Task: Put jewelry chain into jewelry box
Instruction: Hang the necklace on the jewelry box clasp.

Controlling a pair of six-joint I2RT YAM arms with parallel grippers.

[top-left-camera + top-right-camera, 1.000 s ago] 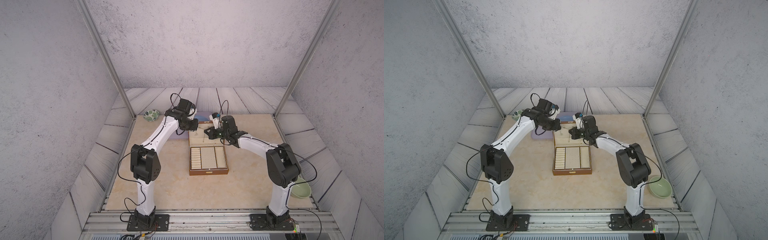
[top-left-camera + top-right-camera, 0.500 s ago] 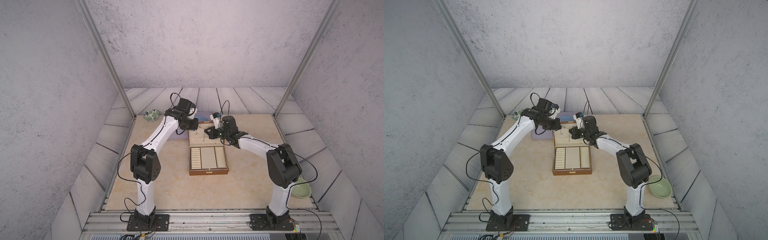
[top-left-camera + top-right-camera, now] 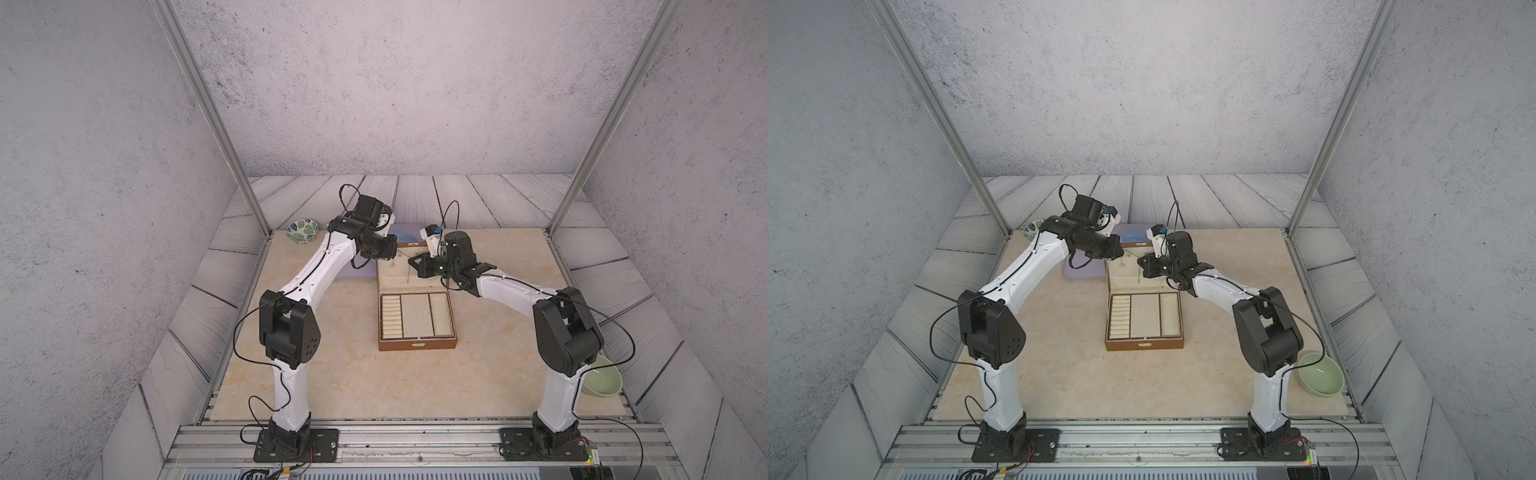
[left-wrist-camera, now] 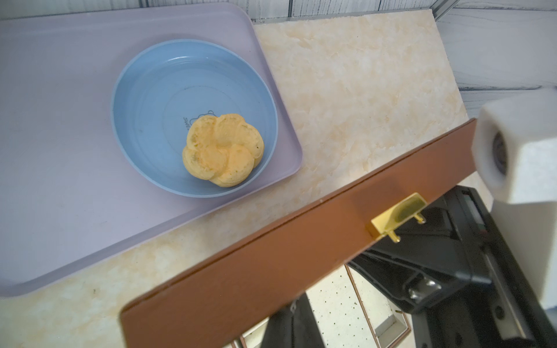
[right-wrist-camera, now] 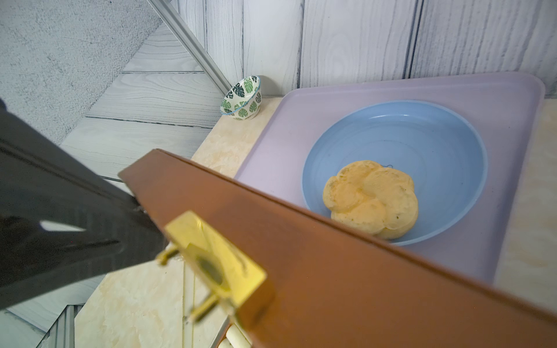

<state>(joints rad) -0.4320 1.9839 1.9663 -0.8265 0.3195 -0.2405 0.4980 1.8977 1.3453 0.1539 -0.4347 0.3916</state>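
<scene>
Your left gripper (image 4: pixel 291 315) is pressed together and pinches a tiny bit of the jewelry chain (image 4: pixel 292 306) at its tip. Your right gripper (image 3: pixel 413 262) is pressed together too, just beside it; you cannot tell if it holds anything. Both sit at the raised lid (image 4: pixel 271 271) of the open jewelry box (image 3: pixel 417 345). Beyond the lid lies a lilac tray (image 4: pixel 75 180).

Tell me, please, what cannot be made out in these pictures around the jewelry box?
- jewelry chain: in both top views only a faint thread, too thin to trace; in the left wrist view the jewelry box lid hides all but a link.
- left gripper: fingertips too small in the top views; whether it holds the jewelry chain is unclear.
- right gripper: likewise; in its wrist view the gold clasp is blurred.
</scene>
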